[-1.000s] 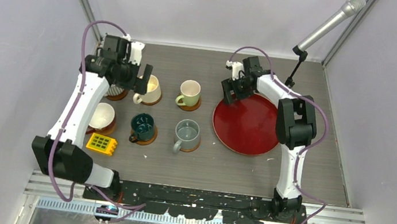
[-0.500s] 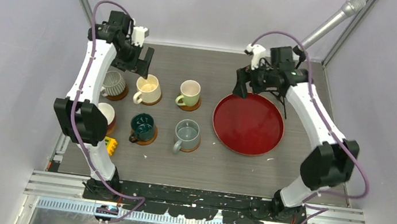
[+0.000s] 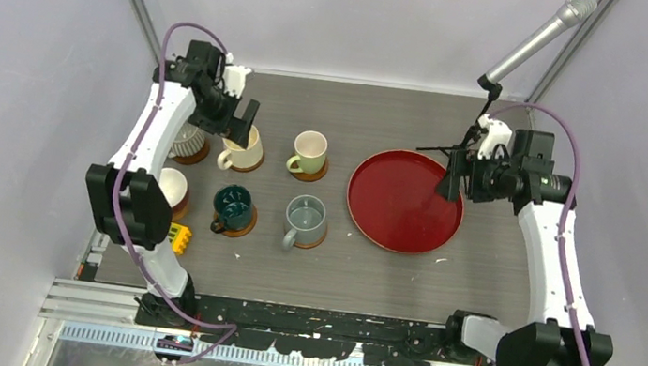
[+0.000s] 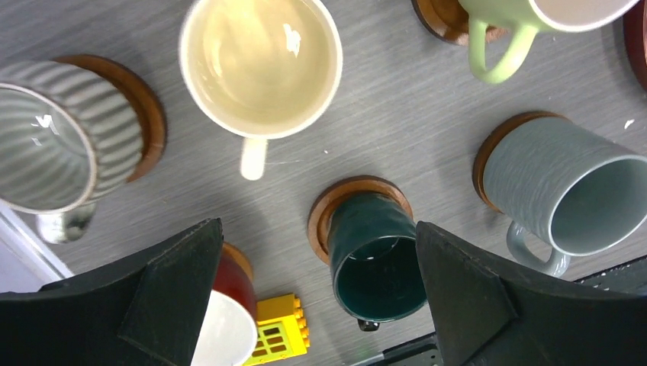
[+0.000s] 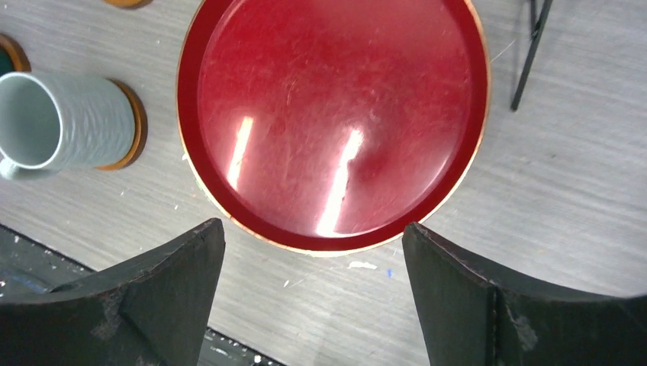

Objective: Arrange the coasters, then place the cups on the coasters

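Note:
Six cups stand in two rows at the left, each on a brown coaster: ribbed grey-white (image 3: 186, 138), cream (image 3: 243, 146), pale green (image 3: 309, 153), white (image 3: 168, 189), dark teal (image 3: 232, 206), grey-blue (image 3: 305, 219). My left gripper (image 3: 240, 123) hovers open above the cream cup (image 4: 259, 65) and holds nothing. Its wrist view shows the dark teal cup (image 4: 374, 259) on its coaster (image 4: 336, 202) between the fingers (image 4: 175, 290). My right gripper (image 3: 448, 177) hangs open and empty over the right part of the red tray (image 3: 402, 222); the grey-blue cup (image 5: 69, 122) shows at the left.
The red round tray (image 5: 336, 114) holds nothing. A yellow toy brick (image 3: 180, 238) lies near the white cup (image 4: 221, 335). A microphone stand (image 3: 478, 118) rises at the back right. Walls close in the table on three sides.
My right arm has swung from the tray's far left rim across to its right side. My left gripper has shifted slightly toward the cream cup. Both grippers stayed open.

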